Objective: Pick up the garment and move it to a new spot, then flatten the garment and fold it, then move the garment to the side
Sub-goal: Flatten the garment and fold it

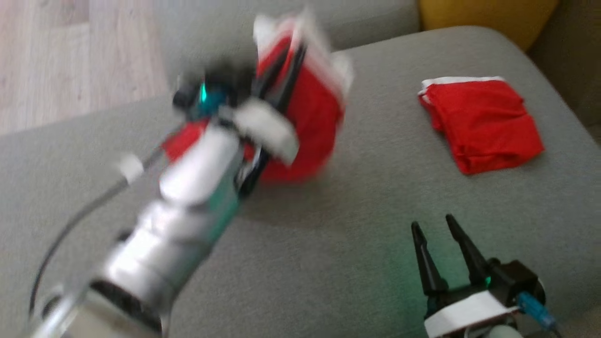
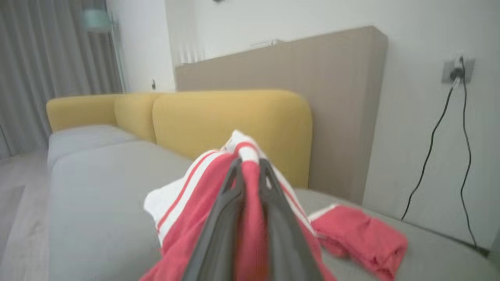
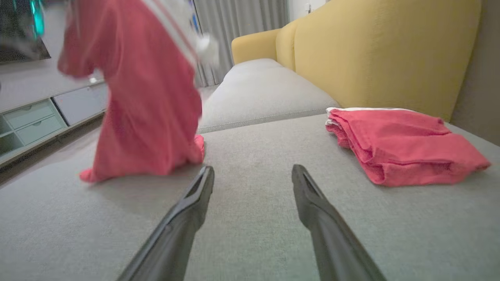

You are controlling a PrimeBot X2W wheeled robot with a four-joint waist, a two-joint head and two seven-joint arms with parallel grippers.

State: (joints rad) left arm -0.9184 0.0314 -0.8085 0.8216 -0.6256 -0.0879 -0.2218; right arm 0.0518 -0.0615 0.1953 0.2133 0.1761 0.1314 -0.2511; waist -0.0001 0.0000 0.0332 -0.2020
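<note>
A red garment with white stripes (image 1: pixel 310 117) hangs lifted above the grey sofa seat, blurred by motion, its lower end brushing the cushion. My left gripper (image 1: pixel 281 65) is shut on its top, the red cloth pinched between the dark fingers (image 2: pixel 224 203). In the right wrist view the same garment (image 3: pixel 144 97) dangles at the left, ahead of my right gripper (image 3: pixel 252 173). My right gripper (image 1: pixel 434 225) stands open low at the right, nothing between its fingers, hovering just above the cushion.
A second red garment (image 1: pixel 479 122), folded, lies on the grey seat cushion (image 1: pixel 352 244) at the right. A yellow backrest (image 3: pixel 383 50) rises behind it. Wood floor (image 1: pixel 70 47) lies beyond the cushion's far left edge.
</note>
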